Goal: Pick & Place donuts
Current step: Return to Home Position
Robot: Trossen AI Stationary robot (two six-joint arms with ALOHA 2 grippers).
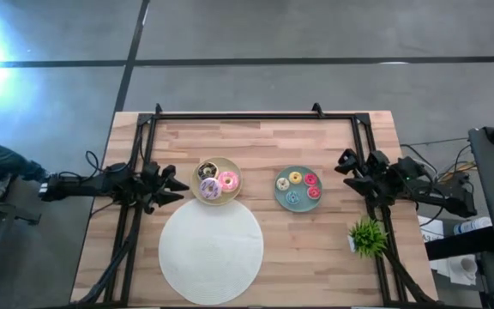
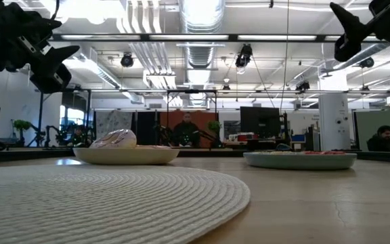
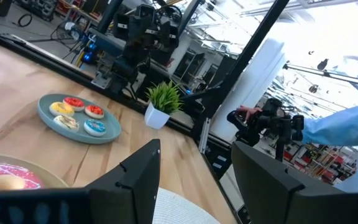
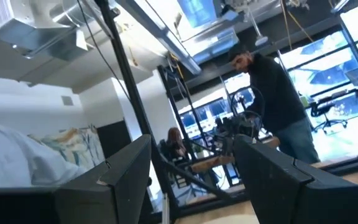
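Both my pincers are empty. My left gripper (image 1: 178, 189) hangs above the table's left side, just left of the beige plate (image 1: 221, 160). Its fingers are spread with only air between them (the left wrist view shows the gap plainly). My right gripper (image 1: 346, 172) hovers at the right edge, right of the teal plate (image 3: 73, 133) and apart from it. Its fingers are also parted and hold nothing. That wrist camera looks out into the room rather than at the wood, so I judge that arm is tipped up and away from the work.

Three donuts sit on the beige plate, bunched close: the pink donut (image 1: 228, 181), the dark donut (image 1: 206, 170) and a pale purple donut (image 1: 210, 188). The other donuts (image 3: 94, 111), five small ones in red, yellow, white and blue, lie on the teal plate. None is on the bare wood, on the white mat (image 1: 211, 249) at the near side, or by the potted plant (image 1: 367, 233) at near right.

My read is that the sorting is done. Each arm sits out at its own side, raised (the low view has both up at the top), so nothing on the plates gets knocked. Parted fingers fit having nothing to carry. I judge only parking is left and the risk is low. I just mustn't let the left wrist dip toward the beige rim.
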